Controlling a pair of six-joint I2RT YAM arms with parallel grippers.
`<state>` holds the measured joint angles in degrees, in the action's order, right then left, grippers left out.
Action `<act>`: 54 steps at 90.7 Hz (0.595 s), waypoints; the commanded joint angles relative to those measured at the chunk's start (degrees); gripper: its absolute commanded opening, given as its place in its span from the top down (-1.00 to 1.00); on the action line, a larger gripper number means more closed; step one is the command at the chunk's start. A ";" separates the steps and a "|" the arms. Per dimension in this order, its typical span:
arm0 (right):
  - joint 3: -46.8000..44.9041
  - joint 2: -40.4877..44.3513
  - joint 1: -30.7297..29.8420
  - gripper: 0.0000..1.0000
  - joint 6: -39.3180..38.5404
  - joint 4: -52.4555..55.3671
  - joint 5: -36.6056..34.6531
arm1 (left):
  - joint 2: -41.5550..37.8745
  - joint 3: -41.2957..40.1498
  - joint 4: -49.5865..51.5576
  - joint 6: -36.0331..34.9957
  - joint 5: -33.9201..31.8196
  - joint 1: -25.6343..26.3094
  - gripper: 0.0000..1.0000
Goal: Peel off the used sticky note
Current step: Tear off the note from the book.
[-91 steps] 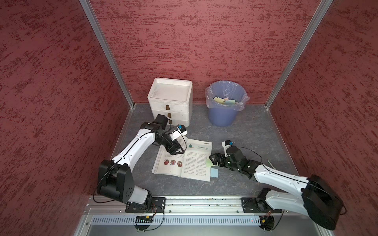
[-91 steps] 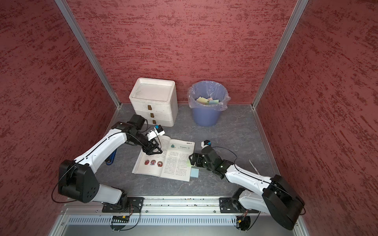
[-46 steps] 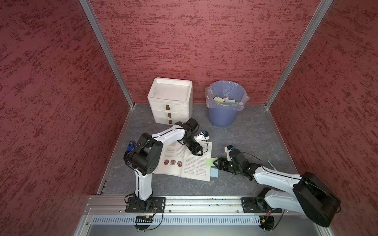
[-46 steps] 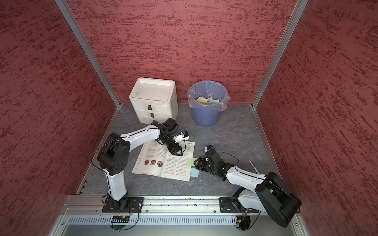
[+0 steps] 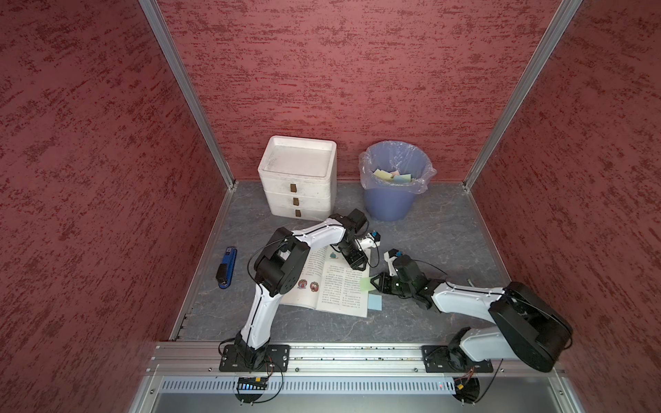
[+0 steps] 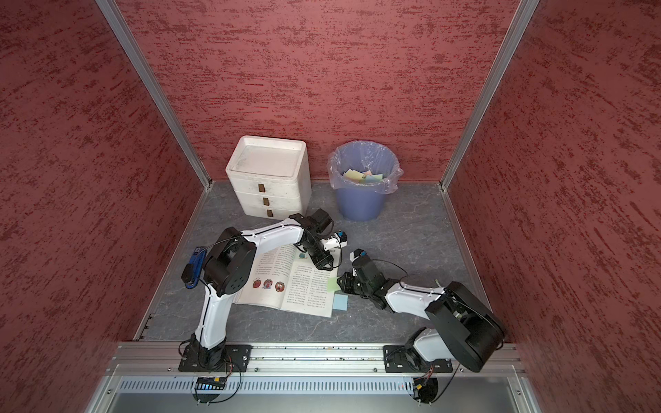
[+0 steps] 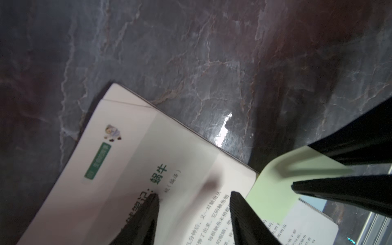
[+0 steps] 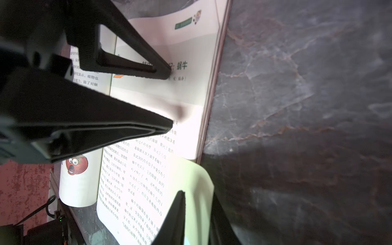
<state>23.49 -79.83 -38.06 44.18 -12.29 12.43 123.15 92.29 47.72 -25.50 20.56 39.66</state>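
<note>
An open book (image 5: 332,296) (image 6: 304,286) lies flat on the grey table. A green sticky note (image 5: 365,284) (image 6: 332,284) (image 7: 273,191) (image 8: 199,176) sticks out from the right page's outer edge, its free side curled up. My right gripper (image 5: 375,282) (image 6: 341,280) (image 8: 197,193) (image 7: 301,166) has its jaws close together on either side of that free side; a narrow gap shows, and I cannot tell if the pads pinch it. My left gripper (image 5: 357,266) (image 6: 323,265) (image 7: 194,194) (image 8: 169,98) is open, fingertips down on the right page near its top.
A blue sticky note (image 5: 374,302) (image 6: 340,302) lies by the book's lower right corner. A white drawer unit (image 5: 298,186) and a lined blue bin (image 5: 393,200) holding several notes stand at the back. A blue stapler (image 5: 226,268) lies at the left.
My left arm swung from the book's left side across to the right page and its jaws narrowed. My right gripper's jaws closed in round the green note.
</note>
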 commanded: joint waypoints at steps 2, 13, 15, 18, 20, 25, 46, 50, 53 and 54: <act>0.97 0.04 0.22 0.63 -1.72 -1.80 -1.34 | 2.70 2.46 -0.16 0.26 -2.20 0.67 -0.12; 0.95 0.58 0.06 0.65 -2.23 -2.37 -1.78 | 4.40 3.98 0.42 -0.05 -3.14 1.30 -0.11; 0.95 0.67 0.09 0.66 -2.32 -2.42 -1.96 | 4.76 4.11 0.59 -0.20 -3.42 1.48 -0.11; 0.92 0.89 -0.17 0.66 -2.45 -2.41 -2.24 | 5.13 4.32 0.81 -0.44 -3.76 1.64 -0.11; 0.87 1.01 -0.21 0.66 -2.55 -2.43 -2.52 | 5.38 4.39 0.91 -0.56 -3.99 1.76 -0.11; 0.86 1.26 -0.83 0.67 -3.04 -2.44 -3.28 | 6.03 4.63 1.03 -0.69 -4.53 1.97 -0.11; 1.42 3.02 -6.30 0.81 -6.79 -1.76 -8.15 | 8.27 5.29 2.06 -0.72 -7.21 2.47 -0.08; 1.54 3.65 -7.50 0.82 -7.38 -1.11 -9.24 | 8.53 5.16 1.86 -0.64 -7.99 2.68 -0.08; 1.64 4.05 -8.14 0.84 -7.87 -0.61 -10.21 | 8.73 5.18 1.85 -0.55 -8.45 2.72 -0.07; 1.64 4.19 -8.50 0.84 -8.01 -0.40 -10.44 | 8.79 5.18 1.85 -0.53 -8.61 2.71 -0.07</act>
<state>23.64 -77.62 -44.01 39.33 -13.28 6.79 127.15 98.54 49.12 -25.52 15.25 41.82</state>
